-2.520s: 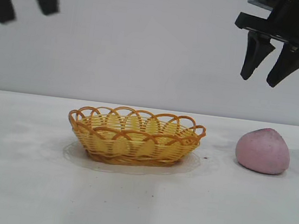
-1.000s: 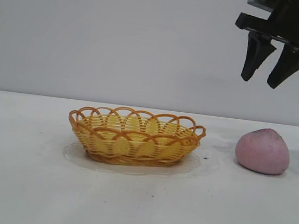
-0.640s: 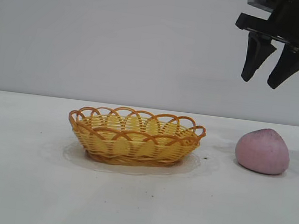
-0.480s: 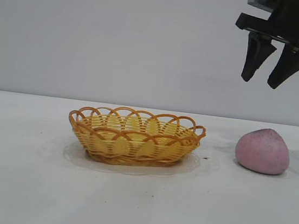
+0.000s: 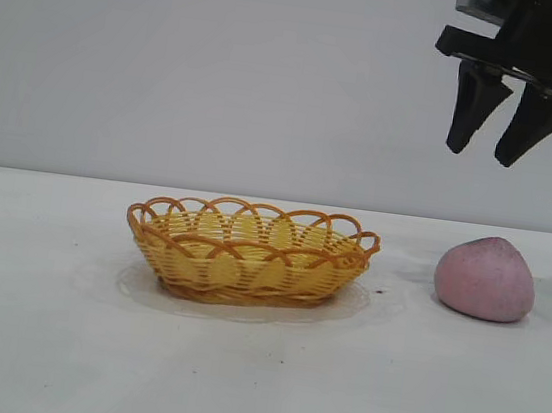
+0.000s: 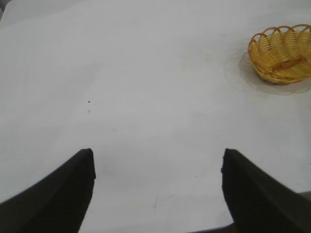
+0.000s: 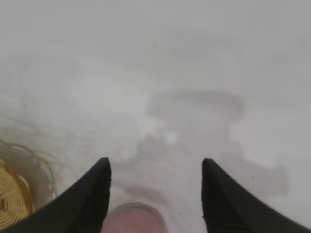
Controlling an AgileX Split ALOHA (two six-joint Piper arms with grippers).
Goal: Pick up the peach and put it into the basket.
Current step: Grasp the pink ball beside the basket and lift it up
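Note:
The pink-mauve peach [image 5: 485, 278] rests on the white table at the right, clear of the yellow wicker basket [image 5: 248, 252] at the centre. My right gripper [image 5: 485, 156] hangs open high above the peach, nothing between its fingers. In the right wrist view the peach [image 7: 133, 220] shows far below between the open fingers of the right gripper [image 7: 155, 162], with the basket's edge [image 7: 12, 201] to one side. My left gripper [image 6: 158, 154] is open and empty over bare table, the basket [image 6: 283, 53] far off in its wrist view. The left arm does not show in the exterior view.
The white table [image 5: 38, 339] runs wide and flat around basket and peach, backed by a plain grey wall. A faint round stain [image 5: 385, 306] rings the basket's foot. The right arm's shadow [image 7: 194, 121] lies on the table.
The left gripper has left the exterior view at the upper left since the earliest frame. The right gripper has barely shifted. Peach and basket have not moved.

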